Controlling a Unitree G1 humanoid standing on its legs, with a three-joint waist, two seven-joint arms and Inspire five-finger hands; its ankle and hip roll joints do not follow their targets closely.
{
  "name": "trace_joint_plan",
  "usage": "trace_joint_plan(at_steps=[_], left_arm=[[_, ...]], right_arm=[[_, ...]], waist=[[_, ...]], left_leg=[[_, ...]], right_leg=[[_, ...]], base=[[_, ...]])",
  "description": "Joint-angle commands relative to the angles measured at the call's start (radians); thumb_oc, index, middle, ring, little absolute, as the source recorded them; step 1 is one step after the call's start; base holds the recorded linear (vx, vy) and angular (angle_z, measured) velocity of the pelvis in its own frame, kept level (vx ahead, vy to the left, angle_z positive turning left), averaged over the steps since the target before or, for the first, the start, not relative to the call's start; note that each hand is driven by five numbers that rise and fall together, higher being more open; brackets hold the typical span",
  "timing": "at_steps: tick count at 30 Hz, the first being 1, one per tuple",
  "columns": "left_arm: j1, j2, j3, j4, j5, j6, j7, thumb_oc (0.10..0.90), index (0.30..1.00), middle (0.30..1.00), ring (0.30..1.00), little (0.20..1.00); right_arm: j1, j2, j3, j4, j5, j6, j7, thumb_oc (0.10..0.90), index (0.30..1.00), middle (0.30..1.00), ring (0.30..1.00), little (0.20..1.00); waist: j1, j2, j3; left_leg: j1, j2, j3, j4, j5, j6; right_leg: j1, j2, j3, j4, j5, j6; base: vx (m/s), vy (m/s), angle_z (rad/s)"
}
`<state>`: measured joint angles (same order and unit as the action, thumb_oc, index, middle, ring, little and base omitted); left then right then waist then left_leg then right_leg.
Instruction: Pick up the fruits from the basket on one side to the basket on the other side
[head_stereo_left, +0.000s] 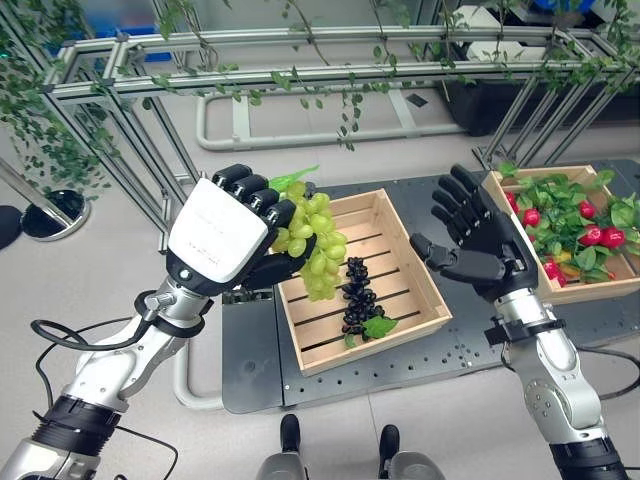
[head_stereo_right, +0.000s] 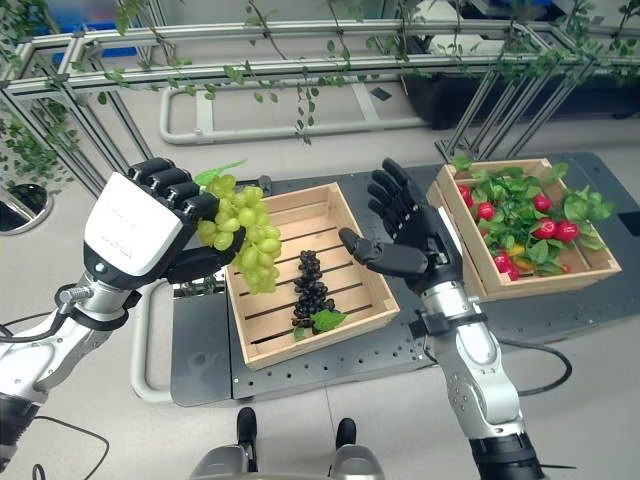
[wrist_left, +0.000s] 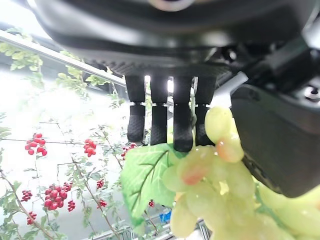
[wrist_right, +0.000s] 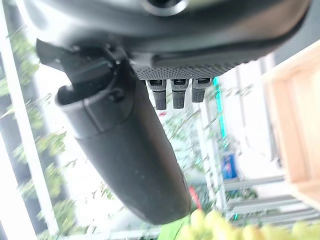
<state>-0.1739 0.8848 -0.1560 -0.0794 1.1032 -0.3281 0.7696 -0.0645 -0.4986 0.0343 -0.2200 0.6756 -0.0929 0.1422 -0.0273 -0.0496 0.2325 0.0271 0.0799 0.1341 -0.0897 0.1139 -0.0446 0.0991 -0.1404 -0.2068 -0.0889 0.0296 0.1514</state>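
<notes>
Where the left hand (head_stereo_left: 222, 237) curls round its upper end, the stalk of the green grape bunch (head_stereo_left: 316, 245) is hidden; long axis near vertical, tip hanging over the left rim of the middle crate (head_stereo_left: 415, 262), above the dark grape bunch (head_stereo_left: 356, 294) on the slats. Right hand (head_stereo_left: 478, 243) hovers empty, fingers spread, between that crate and the right-hand crate (head_stereo_left: 596, 288), whose fruits are half-buried in leaves and cut off at the edge.
</notes>
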Motion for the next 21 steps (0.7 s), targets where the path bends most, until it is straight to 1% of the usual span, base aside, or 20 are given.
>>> trace_joint_plan(at_steps=[1, 3, 5, 7, 11, 16, 21], left_arm=[[-0.186, -0.018, -0.018, -0.039, -0.107, 0.002, -0.014, 0.4, 0.3, 0.3, 0.3, 0.3], [-0.197, -0.017, -0.018, -0.05, -0.119, -0.001, -0.036, 0.4, 0.3, 0.3, 0.3, 0.3], [-0.198, -0.019, -0.012, -0.063, -0.121, -0.006, -0.046, 0.4, 0.3, 0.3, 0.3, 0.3], [-0.198, -0.02, -0.006, -0.076, -0.115, -0.015, -0.052, 0.4, 0.3, 0.3, 0.3, 0.3], [-0.228, -0.018, -0.018, -0.107, -0.133, -0.034, -0.094, 0.4, 0.3, 0.3, 0.3, 0.3], [-0.263, -0.016, -0.032, -0.127, -0.149, -0.033, -0.121, 0.4, 0.3, 0.3, 0.3, 0.3], [-0.285, -0.032, -0.035, -0.141, -0.156, -0.063, -0.122, 0.4, 0.3, 0.3, 0.3, 0.3]], right_arm=[[-0.045, -0.09, 0.012, -0.071, 0.033, -0.054, 0.048, 0.8, 0.9, 0.9, 0.9, 0.9], [-0.056, -0.097, 0.018, -0.085, 0.07, -0.022, 0.044, 0.8, 0.9, 0.9, 0.9, 0.9], [-0.056, -0.092, 0.019, -0.087, 0.092, -0.018, 0.059, 0.8, 0.9, 0.9, 0.9, 0.9], [-0.065, -0.091, 0.02, -0.1, 0.087, -0.016, 0.078, 0.8, 0.9, 0.9, 0.9, 0.9], [-0.114, -0.11, 0.045, -0.111, 0.095, -0.014, 0.097, 0.8, 0.9, 0.9, 0.9, 0.9], [-0.168, -0.124, 0.081, -0.113, 0.102, 0.024, 0.11, 0.8, 0.9, 0.9, 0.9, 0.9], [-0.2, -0.125, 0.123, -0.094, 0.127, 0.051, 0.125, 0.8, 0.9, 0.9, 0.9, 0.9]], waist=[[-0.003, 0.035, -0.148], [-0.001, 0.033, -0.157], [0.0, 0.031, -0.162], [0.001, 0.028, -0.167], [0.003, 0.025, -0.179], [0.009, 0.022, -0.189], [0.016, 0.017, -0.2]], left_leg=[[0.09, 0.001, 0.01, 0.002, -0.164, -0.033], [0.096, 0.003, 0.012, 0.002, -0.168, -0.033], [0.1, 0.005, 0.013, 0.002, -0.17, -0.032], [0.102, 0.008, 0.016, 0.002, -0.171, -0.034], [0.107, 0.012, 0.021, 0.002, -0.173, -0.035], [0.111, 0.016, 0.022, 0.002, -0.175, -0.037], [0.113, 0.018, 0.022, 0.002, -0.175, -0.038]], right_leg=[[-0.008, -0.014, -0.007, 0.002, -0.005, 0.002], [-0.005, -0.016, -0.009, 0.002, -0.006, 0.003], [-0.003, -0.015, -0.01, 0.002, -0.006, 0.004], [-0.001, -0.014, -0.011, 0.002, -0.007, 0.005], [-0.001, -0.014, -0.008, 0.002, -0.008, 0.005], [0.002, -0.016, -0.01, 0.002, -0.01, 0.007], [0.005, -0.017, -0.012, 0.002, -0.01, 0.007]], base=[[0.03, -0.008, 0.0], [0.02, -0.006, 0.0], [0.02, -0.007, 0.0], [0.0, 0.0, 0.0], [0.0, 0.0, 0.0], [0.0, 0.0, 0.0], [0.02, -0.008, 0.0]])
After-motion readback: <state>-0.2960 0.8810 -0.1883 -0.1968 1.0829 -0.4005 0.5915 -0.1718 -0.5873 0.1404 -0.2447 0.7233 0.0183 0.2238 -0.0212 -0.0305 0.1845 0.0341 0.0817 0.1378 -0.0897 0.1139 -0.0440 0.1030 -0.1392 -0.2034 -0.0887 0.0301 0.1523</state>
